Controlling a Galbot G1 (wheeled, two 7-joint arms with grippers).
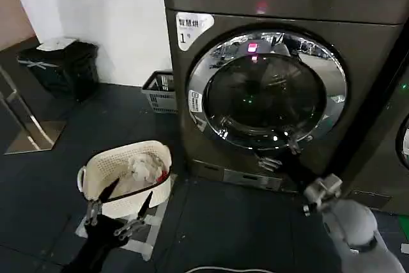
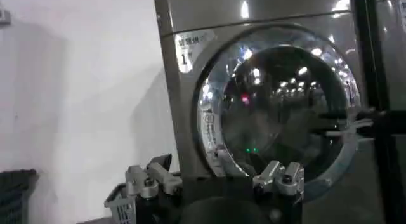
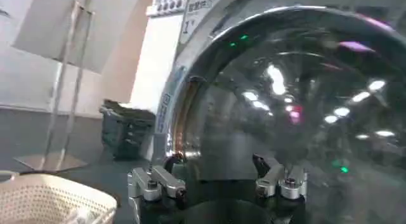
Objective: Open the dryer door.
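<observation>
While you look down from the head camera, you see a dark tiled floor (image 1: 211, 222) running back to a white wall (image 1: 108, 17), with the dryer (image 1: 281, 4) standing tall on the right half of the view. Its white label (image 1: 190, 29) marked "1" sits at the upper left of the front, and a small red light (image 1: 261, 7) glows above the porthole. The dryer door (image 1: 267, 91), chrome ring around dark glass, lies flat against the front, still closed. A neighbouring machine (image 1: 390, 151) stands just beside it at the right edge.

Around you are a black bin (image 1: 61, 68) by the wall, a grey crate (image 1: 160, 91) beside the dryer's left side, and a cream laundry basket (image 1: 128, 177) with clothes on the floor near the left arm.

Your right gripper (image 1: 281, 155) reaches up to the lower rim of the door, its fingers spread apart and empty, close to the chrome; you cannot tell whether they touch it. Your left gripper (image 1: 121, 212) points forward, held well above the basket's height, fingers open, holding nothing.
</observation>
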